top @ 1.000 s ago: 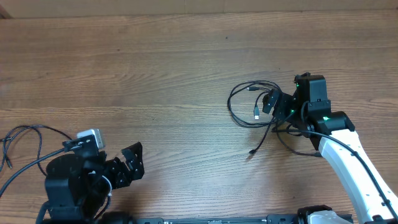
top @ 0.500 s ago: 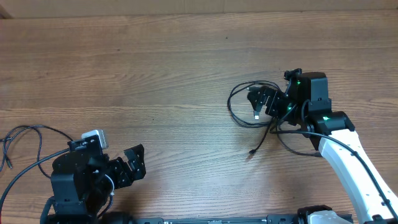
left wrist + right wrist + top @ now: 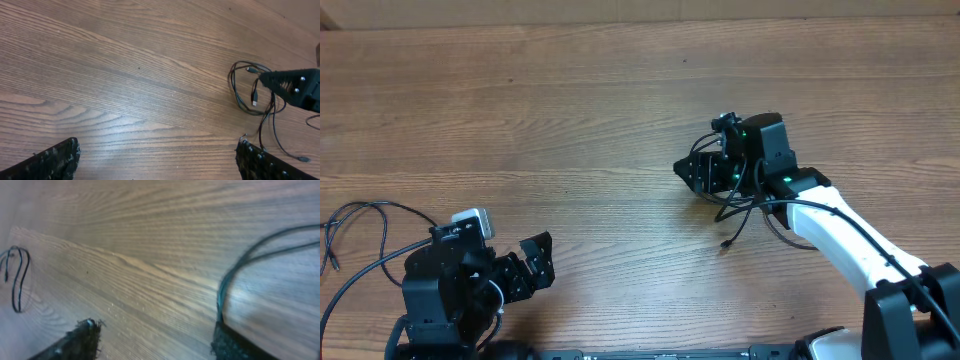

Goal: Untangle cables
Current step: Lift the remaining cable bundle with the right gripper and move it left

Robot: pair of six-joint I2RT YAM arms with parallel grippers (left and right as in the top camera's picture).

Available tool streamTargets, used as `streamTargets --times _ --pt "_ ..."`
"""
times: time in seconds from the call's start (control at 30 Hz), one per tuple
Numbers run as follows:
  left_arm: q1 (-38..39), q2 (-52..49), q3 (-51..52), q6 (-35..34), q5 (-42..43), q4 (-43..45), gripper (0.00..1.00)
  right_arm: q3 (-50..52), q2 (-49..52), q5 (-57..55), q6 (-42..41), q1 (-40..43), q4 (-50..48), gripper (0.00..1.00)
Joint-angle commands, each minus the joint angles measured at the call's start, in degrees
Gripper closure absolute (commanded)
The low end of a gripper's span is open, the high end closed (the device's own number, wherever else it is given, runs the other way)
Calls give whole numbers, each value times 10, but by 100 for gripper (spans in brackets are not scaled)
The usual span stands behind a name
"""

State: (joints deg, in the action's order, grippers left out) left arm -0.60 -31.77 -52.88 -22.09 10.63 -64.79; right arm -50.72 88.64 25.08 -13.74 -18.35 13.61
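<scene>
The cables [image 3: 738, 216] are thin black cords tangled right of centre on the wooden table. Most of the tangle is hidden under my right gripper [image 3: 696, 171], which hovers open over its left side. One strand trails down to a small plug [image 3: 725, 243]. In the right wrist view my right gripper [image 3: 155, 342] is wide open, and a cable loop [image 3: 226, 282] runs down to the right finger [image 3: 235, 345]. In the left wrist view the tangle [image 3: 251, 92] lies far ahead. My left gripper [image 3: 535, 262] is open and empty near the front left; it also shows in the left wrist view [image 3: 160, 162].
Thicker black cables [image 3: 360, 225] of the left arm's base loop at the front left edge, and show far off in the right wrist view [image 3: 17, 277]. The right arm's white link [image 3: 850, 245] crosses the front right. Bare wood fills the middle and back.
My right gripper has moved left, from the right edge of the tangle to over its left side, now covering most of it. My left arm shifted slightly early on, then stayed still.
</scene>
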Motion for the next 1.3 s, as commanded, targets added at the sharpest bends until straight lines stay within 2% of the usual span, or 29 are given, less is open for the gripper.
streamTargets --times 0.0,0.13,0.37,0.6,1.1,1.27 --pt "3 -4 4 -2 -6 1 0 -8 17 -43 -17 -4 -29 35" --pt "3 -4 4 -2 -6 1 0 -8 26 -142 -123 -4 -61 41" --pt "3 -4 4 -2 -6 1 0 -8 66 -144 -153 -6 -135 42" --pt "3 -4 4 -2 -6 1 1 -8 122 -150 -258 -6 -210 43" --pt "3 -4 4 -2 -6 1 0 -58 210 -190 -273 -8 -228 42" --pt "3 -4 4 -2 -6 1 1 -65 229 -190 -309 -12 -219 45"
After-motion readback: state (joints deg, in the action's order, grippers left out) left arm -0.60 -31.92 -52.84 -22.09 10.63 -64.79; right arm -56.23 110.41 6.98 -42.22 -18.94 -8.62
